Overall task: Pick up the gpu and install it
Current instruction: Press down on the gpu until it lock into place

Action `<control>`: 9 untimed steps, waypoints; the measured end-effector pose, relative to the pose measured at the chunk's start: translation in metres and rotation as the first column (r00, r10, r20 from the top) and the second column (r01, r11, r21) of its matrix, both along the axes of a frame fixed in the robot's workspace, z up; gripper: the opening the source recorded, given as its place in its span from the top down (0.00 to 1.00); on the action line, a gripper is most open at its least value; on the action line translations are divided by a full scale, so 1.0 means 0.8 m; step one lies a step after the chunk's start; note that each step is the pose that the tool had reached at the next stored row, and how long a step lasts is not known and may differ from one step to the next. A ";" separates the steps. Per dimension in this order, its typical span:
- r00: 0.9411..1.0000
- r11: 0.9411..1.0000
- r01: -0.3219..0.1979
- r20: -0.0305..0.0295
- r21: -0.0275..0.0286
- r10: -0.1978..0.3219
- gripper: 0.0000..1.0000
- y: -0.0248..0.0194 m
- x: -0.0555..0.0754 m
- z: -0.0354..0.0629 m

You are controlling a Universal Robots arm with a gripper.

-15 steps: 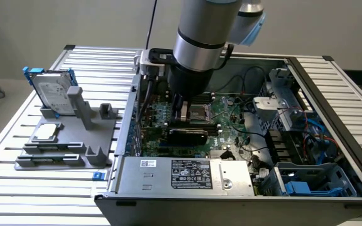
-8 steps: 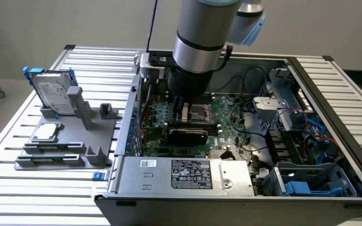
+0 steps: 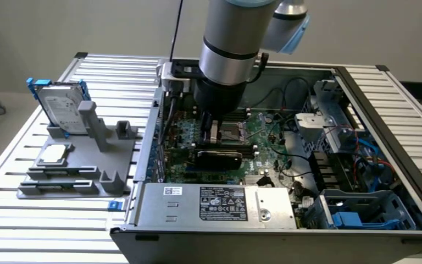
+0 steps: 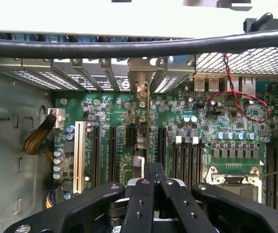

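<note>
The gpu [image 3: 218, 158] is inside the open computer case [image 3: 387, 115], its black rounded shroud showing just below my gripper [image 3: 215, 138]. In the wrist view the card is seen edge-on as a thin green board [image 4: 149, 138] running from my shut fingers [image 4: 141, 194] to its silver end bracket [image 4: 141, 82] at the case's rear slot openings. It stands upright over the motherboard [image 4: 202, 126], in line with one of the black expansion slots [image 4: 162, 145]. Whether its edge sits in the slot is hidden by my gripper [image 4: 153, 171].
A silver hard drive with blue frame [image 3: 59, 103] and a small square chip [image 3: 54, 154] rest on the grey fixture [image 3: 75, 181] at the exterior view's left. Inside the case are the power supply [image 3: 218, 204], CPU socket [image 4: 232, 175], a black cable [image 4: 129, 47] and red wires [image 4: 237, 99].
</note>
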State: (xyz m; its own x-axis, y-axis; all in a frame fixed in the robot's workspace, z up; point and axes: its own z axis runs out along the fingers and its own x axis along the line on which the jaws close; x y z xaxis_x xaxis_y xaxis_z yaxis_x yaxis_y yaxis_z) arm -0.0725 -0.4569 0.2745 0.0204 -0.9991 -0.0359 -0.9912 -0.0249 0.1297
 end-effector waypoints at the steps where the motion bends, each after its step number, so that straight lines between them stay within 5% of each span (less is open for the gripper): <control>1: 1.000 1.000 -0.001 0.000 0.000 0.001 0.89 0.0000 0.000 0.000; 9: 1.000 1.000 -0.010 0.001 -0.003 0.010 0.89 0.0000 0.000 -0.002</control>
State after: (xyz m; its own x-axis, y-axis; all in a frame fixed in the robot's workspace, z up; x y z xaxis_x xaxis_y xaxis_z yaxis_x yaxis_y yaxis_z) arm -0.0726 -0.4569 0.2726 0.0299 -0.9990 -0.0330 -0.9911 -0.0340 0.1291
